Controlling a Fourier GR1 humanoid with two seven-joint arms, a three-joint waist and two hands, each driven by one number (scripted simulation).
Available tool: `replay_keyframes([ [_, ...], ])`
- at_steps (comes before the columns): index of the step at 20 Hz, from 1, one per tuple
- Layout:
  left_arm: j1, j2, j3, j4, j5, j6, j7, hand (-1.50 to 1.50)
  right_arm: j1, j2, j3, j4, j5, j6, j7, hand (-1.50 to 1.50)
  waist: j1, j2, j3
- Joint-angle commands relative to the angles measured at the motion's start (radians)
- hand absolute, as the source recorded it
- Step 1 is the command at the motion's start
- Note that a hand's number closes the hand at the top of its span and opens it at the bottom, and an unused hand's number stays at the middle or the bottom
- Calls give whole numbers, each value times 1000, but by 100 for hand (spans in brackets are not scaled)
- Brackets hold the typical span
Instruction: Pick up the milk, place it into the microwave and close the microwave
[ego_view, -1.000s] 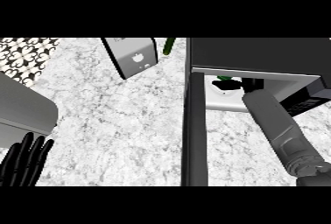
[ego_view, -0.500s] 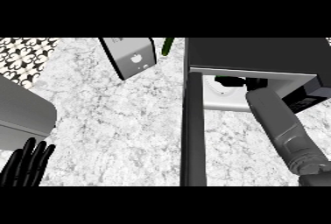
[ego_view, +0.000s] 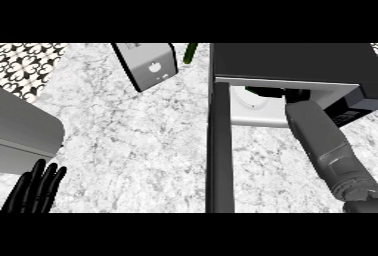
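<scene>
L hand (ego_view: 35, 189) at 7 o'clock, fingers straight up, resting, holds nothing. Grey box at 11 on marble bench (ego_view: 133, 135). Door (ego_view: 219, 150) stands open at centre. Microwave (ego_view: 295, 62) at 1; R hand (ego_view: 297, 94) reaches inside, fingers hidden, can't tell its state. Milk (ego_view: 264, 92) inside, just L of it.

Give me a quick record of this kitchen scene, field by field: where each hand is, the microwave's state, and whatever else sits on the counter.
left hand: open, fingers up, resting at the view's lower left edge
right hand: reached inside the microwave; fingers mostly hidden
microwave: on the counter at upper right, cavity open
microwave door: swung open, seen edge-on
milk: not clearly visible; only a dark shape with green shows by the right hand
counter: marble top
grey box: at the back, left of the microwave
green bottle: beside the grey box, mostly cut off
</scene>
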Motion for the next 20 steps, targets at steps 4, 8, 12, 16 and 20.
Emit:
replay_keyframes([
  [4,43,-17,-40,-15,-43,5,-26,-150,24,-99,-32,-24,-28,68,-45,-150,-22,-10,-3],
  [8,48,-23,-46,-60,-43,22,22,-150,44,-115,-58,-38,-72,211,-62,-150,-33,-12,-3],
  [12,70,-23,-46,-23,-52,11,-19,-150,110,-54,-64,-67,-93,216,-118,-150,-38,-15,-4],
  [16,99,-39,-68,-19,-52,14,-48,-150,153,-60,-79,-94,-124,326,-135,-150,-49,-20,-4],
  [20,90,-20,-49,-23,-10,-9,-30,-150,168,-61,-79,-121,-133,365,-105,-150,-66,-27,-5],
])
